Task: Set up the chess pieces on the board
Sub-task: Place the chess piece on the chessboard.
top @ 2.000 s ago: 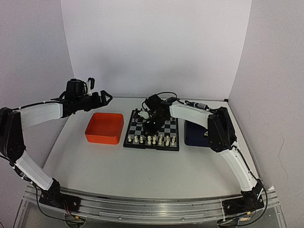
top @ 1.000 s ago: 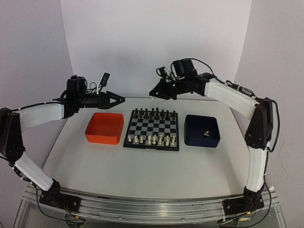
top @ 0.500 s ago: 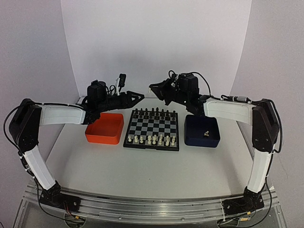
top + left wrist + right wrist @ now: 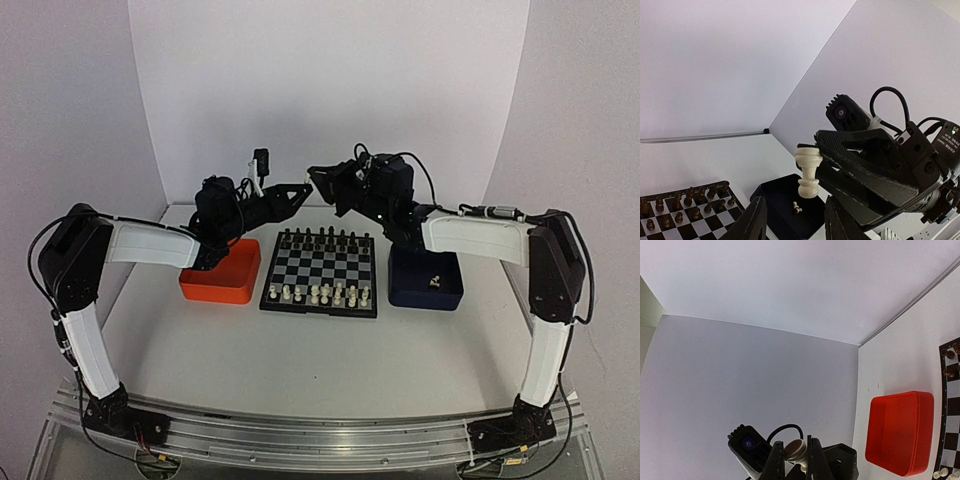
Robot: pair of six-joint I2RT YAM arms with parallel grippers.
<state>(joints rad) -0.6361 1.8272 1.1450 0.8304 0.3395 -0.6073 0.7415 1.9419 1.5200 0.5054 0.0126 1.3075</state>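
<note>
Since half a second ago both arms have swung inward. My left gripper (image 4: 298, 191) and right gripper (image 4: 320, 182) now meet tip to tip, high above the far edge of the board (image 4: 320, 266). The top view hides what is between them. The left wrist view shows the right gripper pinching a white chess piece (image 4: 809, 173) upside down, with my left fingers (image 4: 754, 222) spread just short of it. Other white pieces (image 4: 325, 294) stand on the board's near rows, and a stray piece (image 4: 434, 281) sits in the blue tray (image 4: 425, 298).
</note>
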